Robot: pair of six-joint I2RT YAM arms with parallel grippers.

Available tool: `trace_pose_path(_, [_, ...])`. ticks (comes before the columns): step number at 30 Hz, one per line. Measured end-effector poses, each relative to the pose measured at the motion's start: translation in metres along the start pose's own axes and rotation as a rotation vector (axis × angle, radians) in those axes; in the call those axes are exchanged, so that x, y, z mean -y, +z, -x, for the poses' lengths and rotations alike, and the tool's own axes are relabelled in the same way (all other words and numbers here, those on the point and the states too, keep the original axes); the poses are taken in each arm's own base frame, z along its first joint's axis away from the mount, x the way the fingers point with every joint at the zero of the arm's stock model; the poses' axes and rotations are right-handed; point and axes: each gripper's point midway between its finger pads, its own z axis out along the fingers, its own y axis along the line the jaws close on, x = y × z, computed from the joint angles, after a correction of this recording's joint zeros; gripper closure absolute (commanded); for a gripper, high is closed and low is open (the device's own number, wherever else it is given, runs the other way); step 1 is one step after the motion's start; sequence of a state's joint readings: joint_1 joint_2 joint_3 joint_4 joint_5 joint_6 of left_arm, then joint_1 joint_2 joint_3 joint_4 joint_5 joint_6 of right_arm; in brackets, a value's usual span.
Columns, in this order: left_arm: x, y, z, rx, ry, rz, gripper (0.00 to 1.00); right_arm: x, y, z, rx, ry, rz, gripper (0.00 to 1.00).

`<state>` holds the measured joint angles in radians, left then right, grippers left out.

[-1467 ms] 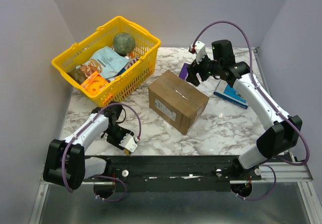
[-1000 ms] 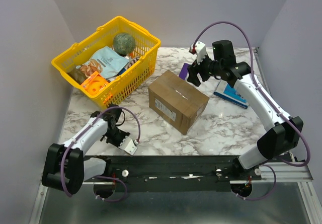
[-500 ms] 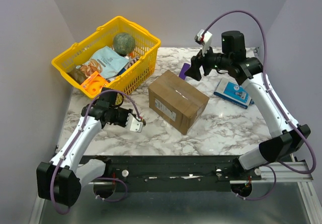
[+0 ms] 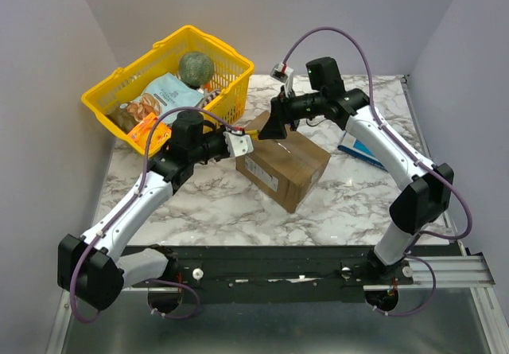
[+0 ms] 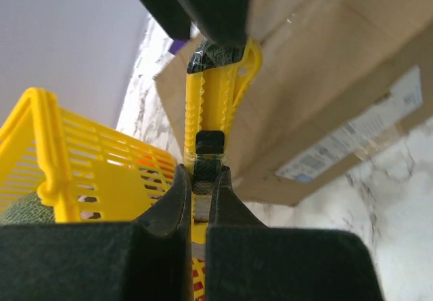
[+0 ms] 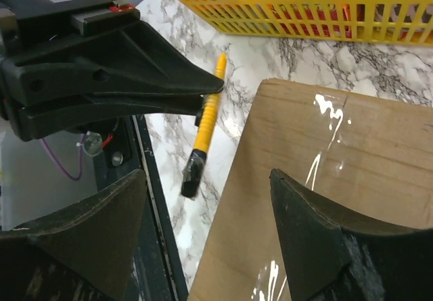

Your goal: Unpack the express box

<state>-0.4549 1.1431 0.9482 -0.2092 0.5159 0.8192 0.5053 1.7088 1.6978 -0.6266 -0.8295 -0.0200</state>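
The express box [image 4: 283,160] is a brown carton with a taped seam and a side label, lying closed in the middle of the table. My left gripper [image 4: 246,138] is shut on a yellow utility knife [image 4: 254,133], which it holds at the box's far left corner. In the left wrist view the knife [image 5: 211,105] points away from the gripper [image 5: 202,173] beside the box [image 5: 331,78]. My right gripper [image 4: 274,125] is open and empty above that corner. In the right wrist view its gripper [image 6: 206,177] straddles the knife [image 6: 205,126] and the box top [image 6: 325,179].
A yellow basket [image 4: 110,92] with groceries stands at the far left, close behind the left gripper, and shows in the left wrist view [image 5: 47,139]. A blue packet [image 4: 359,149] lies to the right of the box. A sliver of purple box [image 5: 177,45] shows behind the carton.
My left arm has swung up from the near edge to the box's far left corner, carrying the knife. My right gripper has moved left from the purple box to over that corner.
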Motion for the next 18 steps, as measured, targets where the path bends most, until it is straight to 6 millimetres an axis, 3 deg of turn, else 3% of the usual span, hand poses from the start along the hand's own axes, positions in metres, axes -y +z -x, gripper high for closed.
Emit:
trace_pose_path(9, [-0.021,0.015,0.024,0.058,-0.143,0.130,1.00,-0.006,0.003,0.013,0.030,0.012,0.012,0.27])
trace_pose_path(18, [-0.022,0.019,0.039,0.102,-0.188,0.151,1.00,-0.006,0.007,0.015,0.039,0.017,0.009,0.57])
